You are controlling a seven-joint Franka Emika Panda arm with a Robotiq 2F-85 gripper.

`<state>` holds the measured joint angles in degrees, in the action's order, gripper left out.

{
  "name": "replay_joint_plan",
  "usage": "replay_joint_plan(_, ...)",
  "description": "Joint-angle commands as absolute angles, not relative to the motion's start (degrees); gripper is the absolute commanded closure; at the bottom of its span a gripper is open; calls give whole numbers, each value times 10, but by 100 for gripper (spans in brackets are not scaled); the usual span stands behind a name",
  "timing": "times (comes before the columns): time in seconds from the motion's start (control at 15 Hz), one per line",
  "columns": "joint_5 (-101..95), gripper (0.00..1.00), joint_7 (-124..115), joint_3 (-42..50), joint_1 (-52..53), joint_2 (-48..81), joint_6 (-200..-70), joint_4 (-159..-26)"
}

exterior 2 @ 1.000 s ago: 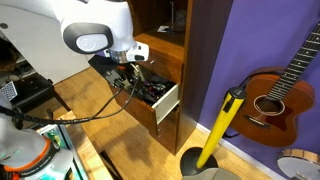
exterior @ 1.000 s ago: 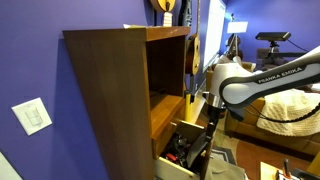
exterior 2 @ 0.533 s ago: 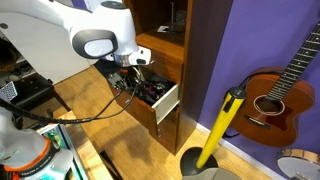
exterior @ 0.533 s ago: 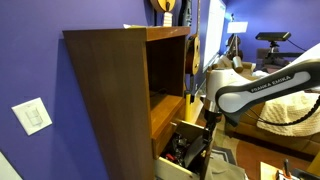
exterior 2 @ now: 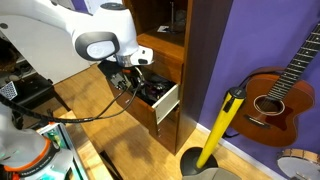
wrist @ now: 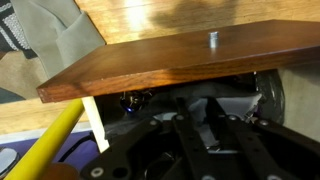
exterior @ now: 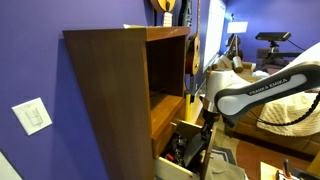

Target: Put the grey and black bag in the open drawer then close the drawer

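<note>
Gripper [exterior 2: 127,83] hangs at the front edge of the open drawer [exterior 2: 169,98], dark things [exterior 2: 150,92] inside it. Whether its jaws are spread or pinched, I cannot tell.

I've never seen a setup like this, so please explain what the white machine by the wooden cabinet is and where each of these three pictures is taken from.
The white jointed machine is a robot arm that a person steers from afar. Two pictures come from cameras standing in the room, looking at the tall brown wooden cabinet from different places. The third comes from a camera on the arm's wrist, so close that a brown wooden board fills much of it. The arm's pincer hangs at the wide open drawer with pale wooden sides, which holds dark things too small to name. Whether the pincer grips anything cannot be told. Nearby stand a brown acoustic guitar and a yellow pole.
</note>
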<state>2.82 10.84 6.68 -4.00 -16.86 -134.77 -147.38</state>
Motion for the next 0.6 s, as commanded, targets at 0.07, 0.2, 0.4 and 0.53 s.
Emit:
replay_joint_plan(0.07,32,94,132,70,-32,-179,-1443,-1496)
replay_joint_plan(0.2,53,98,163,78,-18,-184,-1483,-1504)
replay_joint_plan(0.4,91,96,211,94,7,-192,-1518,-1511)
replay_joint_plan(0.53,121,96,243,105,22,-197,-1519,-1512)
